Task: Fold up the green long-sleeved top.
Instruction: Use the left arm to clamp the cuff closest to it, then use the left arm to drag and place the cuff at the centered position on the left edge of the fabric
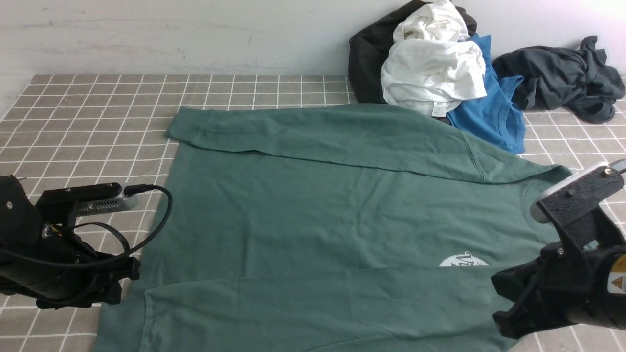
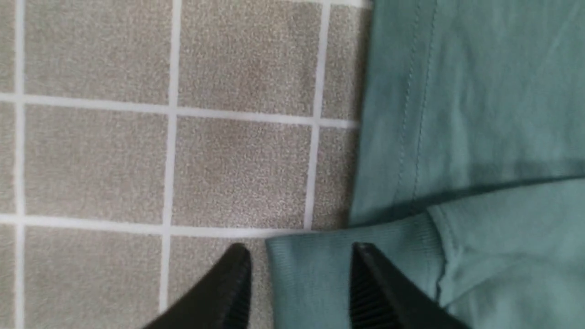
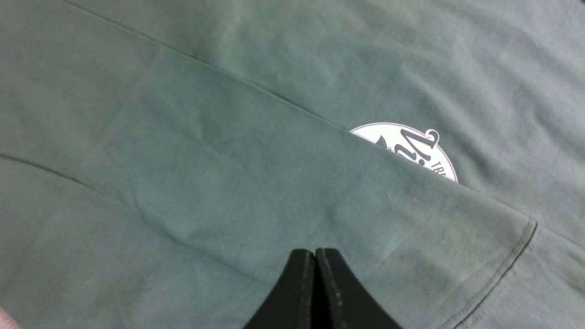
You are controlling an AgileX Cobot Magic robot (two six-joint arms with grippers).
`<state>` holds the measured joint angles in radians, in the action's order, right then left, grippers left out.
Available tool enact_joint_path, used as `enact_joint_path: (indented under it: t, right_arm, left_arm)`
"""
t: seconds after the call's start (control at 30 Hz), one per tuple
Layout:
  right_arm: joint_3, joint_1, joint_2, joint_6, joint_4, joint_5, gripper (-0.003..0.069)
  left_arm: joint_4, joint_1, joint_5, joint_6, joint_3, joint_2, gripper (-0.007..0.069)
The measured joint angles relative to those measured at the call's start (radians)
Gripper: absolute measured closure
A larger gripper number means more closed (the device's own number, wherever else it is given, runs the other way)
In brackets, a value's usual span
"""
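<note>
The green long-sleeved top (image 1: 332,210) lies flat on the tiled table, collar to the right, hem to the left. Its far sleeve (image 1: 313,132) and near sleeve (image 1: 318,303) are both folded across the body. A white round logo (image 1: 462,260) peeks out above the near sleeve, and shows in the right wrist view (image 3: 411,146). My left gripper (image 1: 115,288) is open at the lower left; in its wrist view (image 2: 299,256) the jaws straddle the near sleeve's ribbed cuff (image 2: 311,278). My right gripper (image 1: 503,308) is shut and empty well above the sleeve near the shoulder (image 3: 315,253).
A pile of black, white (image 1: 430,68) and blue (image 1: 494,112) clothes sits at the back right by the wall, with a dark grey garment (image 1: 562,78) further right. Bare tiled table (image 1: 88,112) shows at the left.
</note>
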<state>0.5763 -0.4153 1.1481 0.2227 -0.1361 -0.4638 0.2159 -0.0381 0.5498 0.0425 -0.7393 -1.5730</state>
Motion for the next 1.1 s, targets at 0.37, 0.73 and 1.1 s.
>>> enact_joint_path:
  t: [0.37,0.73,1.1]
  right_arm:
    - [0.000,0.000,0.000,0.000,0.000,0.009,0.0669]
    - [0.000,0.000,0.000,0.000,0.001,0.012,0.0669]
    - [0.000,0.000,0.000,0.019,0.001,0.014,0.0669]
  left_arm:
    - [0.012,0.000,-0.004,-0.001,-0.008,-0.073,0.0313]
    - [0.052,0.001,0.046,0.082,-0.041,0.119,0.0612]
    - [0.057,0.001,-0.002,0.210,-0.278,0.095,0.0612]
